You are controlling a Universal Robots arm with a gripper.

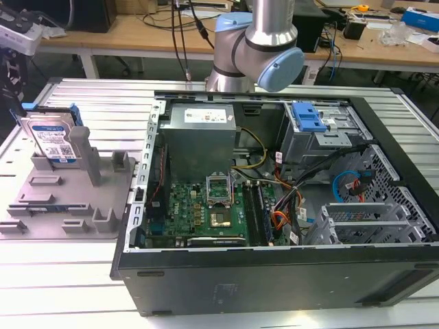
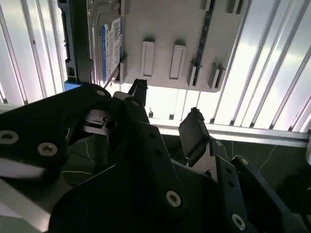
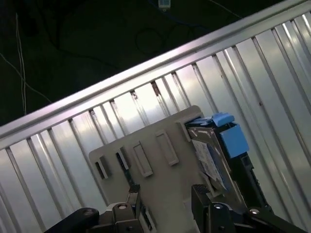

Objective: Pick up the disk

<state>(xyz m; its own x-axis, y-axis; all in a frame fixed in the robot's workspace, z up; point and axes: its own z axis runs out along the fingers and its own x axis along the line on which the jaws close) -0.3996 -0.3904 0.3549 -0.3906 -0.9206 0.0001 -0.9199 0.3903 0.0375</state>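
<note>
Black gripper (image 2: 166, 100), fingers spread apart and holding nothing, hangs by the edge of a slatted metal table (image 2: 272, 73), facing a grey holder (image 2: 165, 24). The disk (image 2: 111, 48), silver with a blue-and-white label, stands on edge in a slot at the holder's far corner, at the exterior view's left, well apart from the fingers. An open computer case (image 1: 274, 274) sits beside the holder. This looks like the approach step. A grasp likely calls for lining the fingers up across the disk's flat faces.

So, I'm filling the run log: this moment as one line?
hand: open, empty, apart from disk | disk: upright in grey holder, ungrasped | task: not yet done
</note>
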